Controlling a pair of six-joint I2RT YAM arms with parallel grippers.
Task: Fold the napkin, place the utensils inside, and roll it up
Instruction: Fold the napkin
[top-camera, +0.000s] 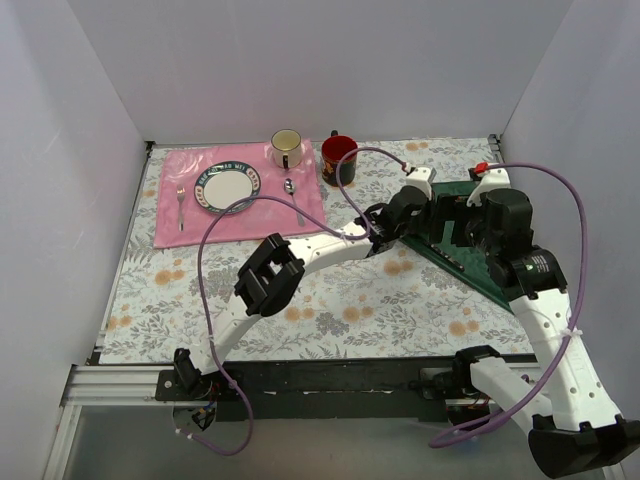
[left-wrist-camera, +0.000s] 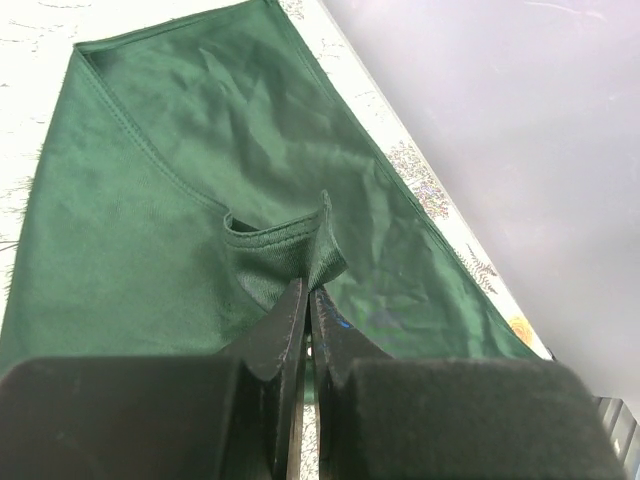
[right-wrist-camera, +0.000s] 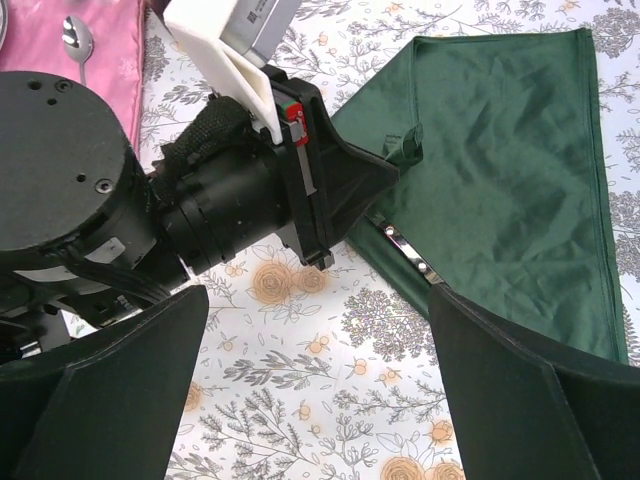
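Observation:
The dark green napkin (left-wrist-camera: 180, 180) lies flat on the floral tablecloth at the right; it also shows in the top view (top-camera: 462, 262) and the right wrist view (right-wrist-camera: 500, 170). My left gripper (left-wrist-camera: 308, 292) is shut on a small raised pinch of the napkin; in the top view it (top-camera: 385, 222) sits at the napkin's left edge. My right gripper (right-wrist-camera: 320, 380) is open and empty, hovering over the tablecloth beside the napkin's near edge. A slim dark handle with silver rivets (right-wrist-camera: 405, 250) lies along that edge. A silver spoon (top-camera: 293, 195) rests on the pink placemat.
The pink placemat (top-camera: 170, 225) at the back left holds a plate (top-camera: 227, 187), a small silver fork (top-camera: 180, 205) and a cream mug (top-camera: 286, 149). A red mug (top-camera: 339, 155) stands beside it. White walls enclose three sides.

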